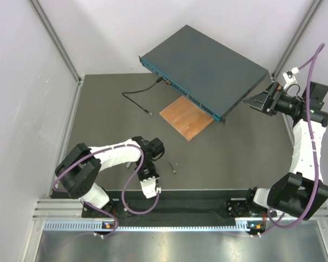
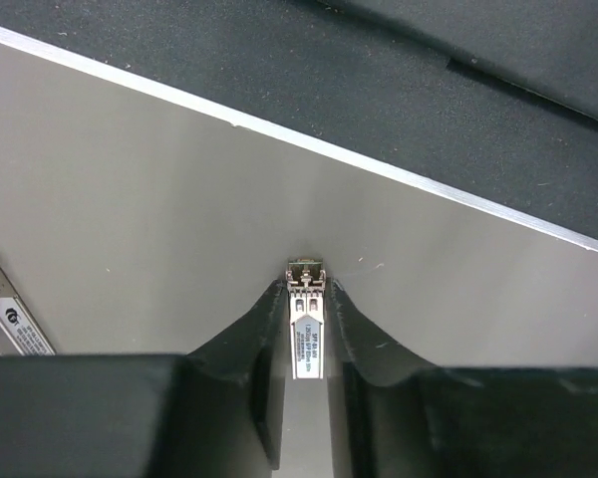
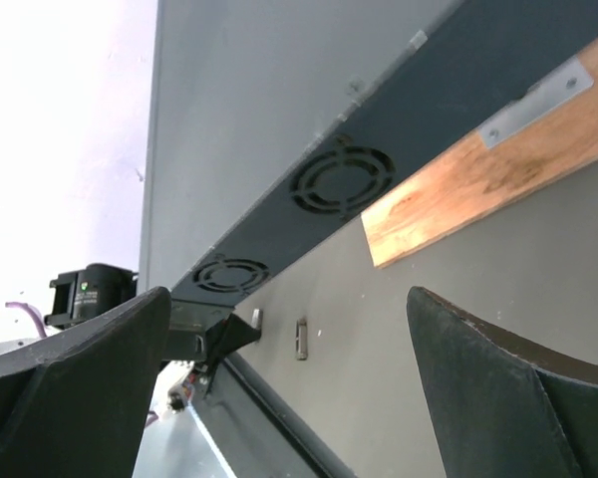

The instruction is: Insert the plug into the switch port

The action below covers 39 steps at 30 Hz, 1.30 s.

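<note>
Where the left arm folds back toward the near edge, left gripper: fingers pinched on the plug, whose metal tip pokes out over a grey metal plate.
Black cable: runs into the teal front of the switch.
Wooden board: under the switch's front edge.
Switch: far centre, tilted, well apart from the plug.
Right gripper: fingers spread wide, holding nothing, just beside the switch's right corner.

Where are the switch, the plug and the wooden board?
switch (image 1: 205,68), top view, its flat top.
plug (image 2: 307,329), left wrist view, its labelled body.
wooden board (image 1: 187,119), top view, its bare middle.
</note>
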### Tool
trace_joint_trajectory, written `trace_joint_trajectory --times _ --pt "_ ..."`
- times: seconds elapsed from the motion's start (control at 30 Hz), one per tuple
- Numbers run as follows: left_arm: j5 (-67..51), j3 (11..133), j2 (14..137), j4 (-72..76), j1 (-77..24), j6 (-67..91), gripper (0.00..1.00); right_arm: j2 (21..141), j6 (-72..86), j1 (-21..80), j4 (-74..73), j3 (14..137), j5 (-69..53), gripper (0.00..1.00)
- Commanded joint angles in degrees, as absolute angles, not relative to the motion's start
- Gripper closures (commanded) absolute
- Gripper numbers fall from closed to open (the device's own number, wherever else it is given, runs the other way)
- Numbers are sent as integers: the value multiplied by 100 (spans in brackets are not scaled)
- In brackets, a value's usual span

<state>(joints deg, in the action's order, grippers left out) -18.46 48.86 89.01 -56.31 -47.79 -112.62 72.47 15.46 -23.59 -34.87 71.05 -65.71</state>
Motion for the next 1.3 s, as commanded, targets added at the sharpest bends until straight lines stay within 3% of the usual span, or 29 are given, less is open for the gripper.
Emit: trace_joint_trajectory --times 0.0,0.23,0.4,0.53,0.57,0.63,0.73,0.9,1.27 --pt "-1898 4676 8974 -5467 -4808 -11365 79 7084 1161 -2461 -3577 7576 -6618 0" --pt "-2810 5333 8711 -5818 -4799 -9688 100 7075 809 -2452 -3867 8207 -6381 0" --pt "-3787 6256 8184 -5652 -4606 -6860 100 7093 318 -2417 -4219 8788 -6188 0" --pt "-4183 6908 7648 -4416 -4360 -3734 100 7084 141 -2181 -4219 9236 -6039 2" --pt "-3923 6882 7333 -3429 -4325 -2160 100 7084 123 -2084 -4219 9281 -5960 2" --pt "-3702 6829 6841 -2833 -4193 -643 100 7014 44 -1621 -4210 9343 -5609 5" --pt "-2201 6549 6339 -1270 -4157 760 100 6830 -334 -664 -4053 9195 -4864 7" --pt "356 6713 5748 -659 -4018 2345 100 6557 138 526 -3253 8702 -4333 13" --pt "791 6689 5722 -624 -3199 5272 100 7224 819 3461 -1846 8481 -3271 18"
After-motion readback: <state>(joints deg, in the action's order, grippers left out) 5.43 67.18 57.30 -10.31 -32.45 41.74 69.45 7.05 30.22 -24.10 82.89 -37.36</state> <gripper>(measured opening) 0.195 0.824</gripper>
